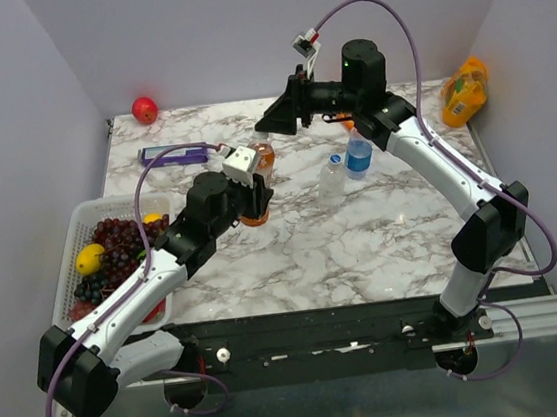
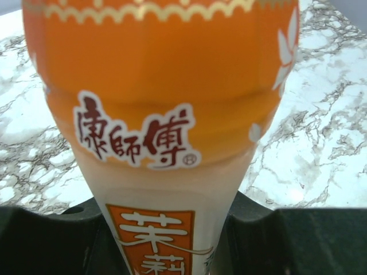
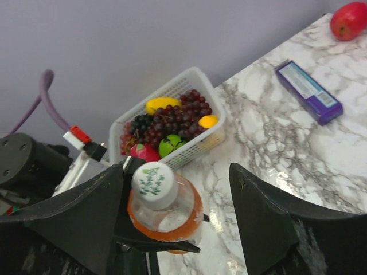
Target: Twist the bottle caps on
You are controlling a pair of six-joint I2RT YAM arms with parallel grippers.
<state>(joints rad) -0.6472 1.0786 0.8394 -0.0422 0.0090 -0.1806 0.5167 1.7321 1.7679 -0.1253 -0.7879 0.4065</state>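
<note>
We hold the orange bottle (image 2: 166,86) upright near the middle of the worktop (image 1: 364,249), our left claw (image 1: 255,203) clamped on its body so it cannot spin; its whitish cap (image 3: 153,184) sits on the neck; our right claw (image 3: 176,172) hangs above, jaws apart either side of that cap, placed, we judge, to close and twist; how tight the cap is we cannot tell.
</note>
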